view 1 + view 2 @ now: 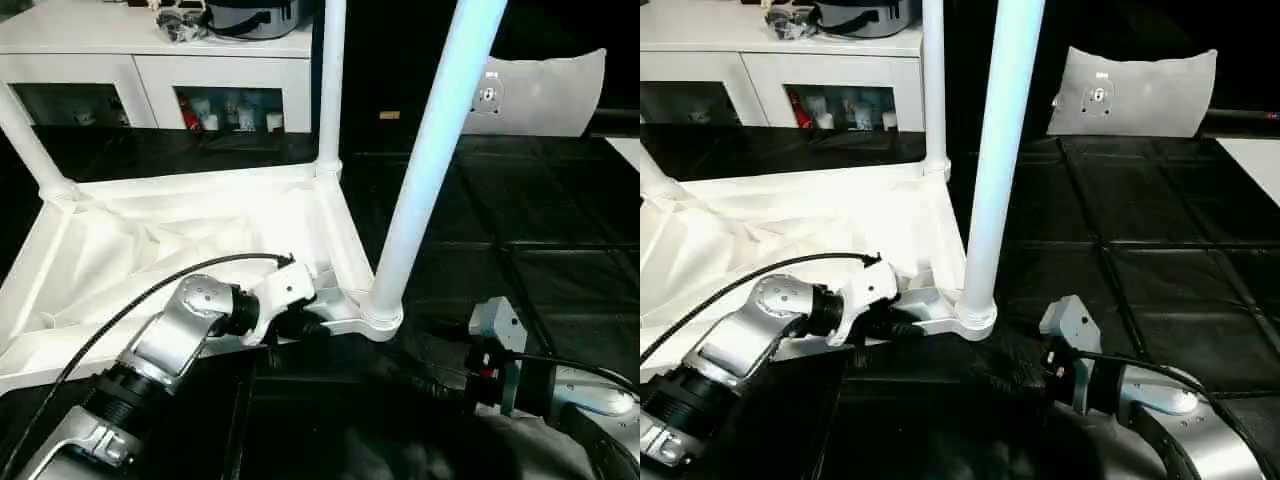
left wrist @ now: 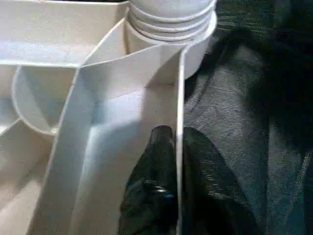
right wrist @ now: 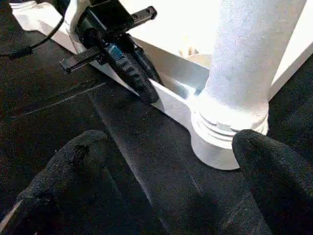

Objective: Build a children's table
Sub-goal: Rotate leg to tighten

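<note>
The children's table [image 1: 150, 250] lies upside down on the black floor mat, its ribbed underside facing up. White legs stand in its corner sockets: one at the near right corner [image 1: 430, 150], one at the far right [image 1: 332, 80] and one at the far left [image 1: 25, 135]. My left gripper [image 2: 177, 134] is shut on the thin rim wall [image 2: 180, 98] of the top, just beside the near right socket [image 2: 171, 19], one finger on each side. My right gripper [image 3: 171, 147] is open, low over the mat, facing the base of that near leg [image 3: 244, 73] without touching it.
A white cabinet [image 1: 150, 60] with shelves and clutter on top stands behind the table. A white cushion-like object [image 1: 545, 90] lies at the back right. A white edge [image 1: 628, 150] shows at the far right. Black padded mat [image 1: 540, 230] stretches to the right of the table.
</note>
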Controlling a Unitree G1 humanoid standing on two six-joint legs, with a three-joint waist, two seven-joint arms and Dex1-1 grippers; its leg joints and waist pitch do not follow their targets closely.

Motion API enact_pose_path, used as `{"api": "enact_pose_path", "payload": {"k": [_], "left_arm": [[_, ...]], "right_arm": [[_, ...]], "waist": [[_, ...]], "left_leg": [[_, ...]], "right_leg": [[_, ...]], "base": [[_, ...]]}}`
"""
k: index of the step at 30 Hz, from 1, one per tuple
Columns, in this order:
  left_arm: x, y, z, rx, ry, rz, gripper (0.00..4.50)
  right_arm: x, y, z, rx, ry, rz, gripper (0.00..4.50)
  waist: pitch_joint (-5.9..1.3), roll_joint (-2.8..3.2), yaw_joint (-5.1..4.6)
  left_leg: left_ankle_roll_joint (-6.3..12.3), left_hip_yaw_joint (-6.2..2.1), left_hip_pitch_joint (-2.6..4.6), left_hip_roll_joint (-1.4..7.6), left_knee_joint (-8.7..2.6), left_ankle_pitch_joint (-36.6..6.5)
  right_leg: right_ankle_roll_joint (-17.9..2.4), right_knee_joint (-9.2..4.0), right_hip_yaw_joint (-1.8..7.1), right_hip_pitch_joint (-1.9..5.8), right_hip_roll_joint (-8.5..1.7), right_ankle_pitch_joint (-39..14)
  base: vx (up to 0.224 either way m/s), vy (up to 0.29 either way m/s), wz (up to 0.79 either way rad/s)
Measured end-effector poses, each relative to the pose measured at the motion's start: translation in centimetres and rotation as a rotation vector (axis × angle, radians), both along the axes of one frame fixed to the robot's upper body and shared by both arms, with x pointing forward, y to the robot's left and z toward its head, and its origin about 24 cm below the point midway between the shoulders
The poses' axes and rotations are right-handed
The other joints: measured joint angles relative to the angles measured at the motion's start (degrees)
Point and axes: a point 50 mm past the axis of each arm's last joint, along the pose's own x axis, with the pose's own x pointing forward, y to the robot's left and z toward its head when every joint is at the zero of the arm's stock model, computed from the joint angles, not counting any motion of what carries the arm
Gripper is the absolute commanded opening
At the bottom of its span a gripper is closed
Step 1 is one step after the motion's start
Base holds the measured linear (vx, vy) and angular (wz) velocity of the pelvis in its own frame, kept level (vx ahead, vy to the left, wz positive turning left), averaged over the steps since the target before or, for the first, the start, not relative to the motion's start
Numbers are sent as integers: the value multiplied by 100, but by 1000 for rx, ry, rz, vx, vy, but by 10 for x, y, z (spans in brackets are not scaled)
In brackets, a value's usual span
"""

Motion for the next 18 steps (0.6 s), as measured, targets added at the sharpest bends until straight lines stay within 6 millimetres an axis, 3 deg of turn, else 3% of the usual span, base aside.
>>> {"api": "enact_pose_path", "payload": {"k": [8,11,13,15,18], "left_arm": [[-1,7,0,11,-39,-55,11],[-13,21,1,-2,1,-88,11],[-19,25,2,-8,26,-128,11],[-23,26,2,-9,35,-154,0],[-24,28,3,-4,33,-174,0]], "right_arm": [[12,4,7,21,-54,-2,450],[24,6,16,47,-81,24,450],[27,6,19,68,-77,60,450],[33,9,20,96,-68,109,420],[39,14,21,117,-59,162,402]], "waist": [[1,-2,-52],[3,-5,-91],[4,-6,-43],[4,-6,13],[7,-11,34]], "left_leg": [[0,0,-3,2,-3,0],[0,0,-4,3,-8,0],[1,0,-5,3,-8,0],[6,0,-11,1,-5,2],[10,1,-10,0,1,5]], "right_leg": [[1,1,-1,-5,1,0],[2,1,0,-9,3,-2],[3,-1,-4,-11,2,-3],[3,-1,-5,-11,-1,-3],[2,4,-4,-10,-2,-2]], "base": [[0,0,0],[0,0,0],[0,0,0],[0,0,0],[0,0,0]]}}
